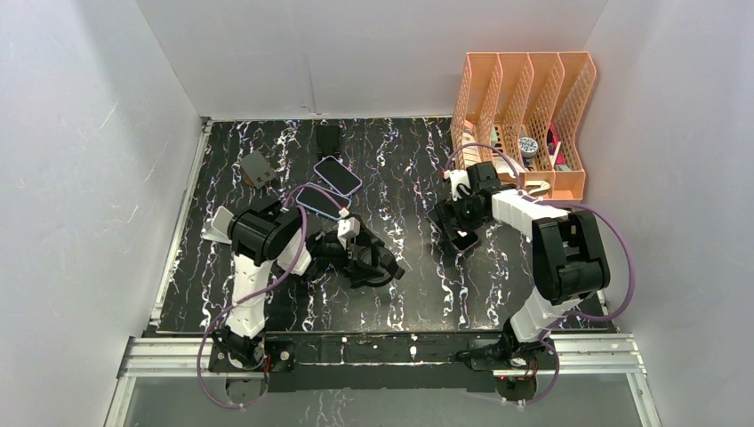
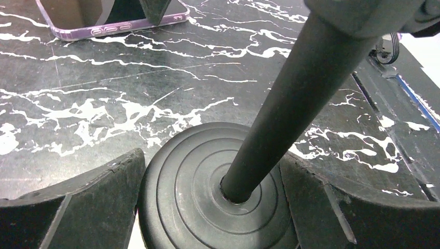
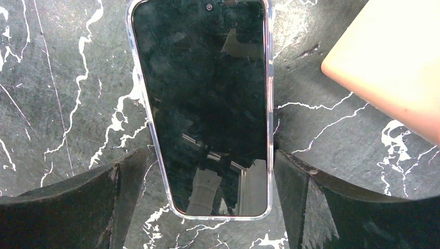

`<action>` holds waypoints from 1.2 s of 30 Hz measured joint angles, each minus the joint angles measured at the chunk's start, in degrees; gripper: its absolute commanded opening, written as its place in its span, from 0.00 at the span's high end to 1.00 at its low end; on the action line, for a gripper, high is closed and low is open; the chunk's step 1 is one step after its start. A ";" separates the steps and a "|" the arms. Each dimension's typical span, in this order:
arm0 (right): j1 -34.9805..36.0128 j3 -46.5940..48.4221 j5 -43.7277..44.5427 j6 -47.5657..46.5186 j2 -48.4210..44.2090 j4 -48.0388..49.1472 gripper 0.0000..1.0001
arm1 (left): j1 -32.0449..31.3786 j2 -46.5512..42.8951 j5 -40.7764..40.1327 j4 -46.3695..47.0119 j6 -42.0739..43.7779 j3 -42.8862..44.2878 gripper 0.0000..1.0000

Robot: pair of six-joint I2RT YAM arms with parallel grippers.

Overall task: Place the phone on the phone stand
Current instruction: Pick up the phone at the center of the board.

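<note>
The right jaws are observed spread wide and empty; the phone [image 3: 205, 109] lies flat on the tabletop [image 3: 62, 78] between them, long axis running diagonally from back left to front right. The left jaws, equally wide, flank the base of the phone stand [image 2: 197, 207]. The right arm is judged nearer the phone.

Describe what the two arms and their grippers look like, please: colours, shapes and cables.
Both the left arm and the right arm have white links joined by bulky black joint housings. A thin purple cable loops along each arm. The left gripper and the right gripper are black, each with two broad, curved fingers whose matte surface looks scuffed at the edges.
</note>
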 measured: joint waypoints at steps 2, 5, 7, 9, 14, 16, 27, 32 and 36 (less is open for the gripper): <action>0.04 0.00 0.04 0.00 0.04 0.02 0.01 | 0.07 -1.22 -0.74 -0.42 0.31 -1.44 0.02; 0.35 -0.04 0.48 0.00 0.04 0.02 0.01 | 0.09 -1.92 -1.27 -1.29 0.33 -1.66 0.02; 1.14 -0.24 1.64 0.09 -0.09 0.17 0.05 | -0.02 -2.67 -2.08 -1.97 0.46 -2.08 0.02; 2.62 -0.72 4.20 0.17 -0.28 0.44 0.18 | -0.13 -3.91 -3.43 -2.86 0.76 -2.97 0.02; 7.28 -1.09 11.19 2.99 -0.83 -0.44 0.65 | -0.22 -7.98 -8.83 -4.20 1.05 -5.79 0.02; 8.28 -0.31 13.35 4.52 -0.72 -1.68 0.67 | -0.44 -10.01 -11.89 -4.50 1.16 -7.02 0.02; 12.02 0.28 5.49 9.81 -1.16 -0.52 0.72 | -1.40 -25.92 -31.54 -4.94 -1.38 -16.81 0.02; 13.60 0.28 1.60 9.90 -3.72 3.65 0.72 | -1.40 -33.83 -40.89 -4.85 -3.34 -22.62 0.02; 13.51 0.28 0.44 9.94 -3.93 6.93 0.72 | -1.40 -39.54 -45.16 -4.87 -4.94 -27.23 0.02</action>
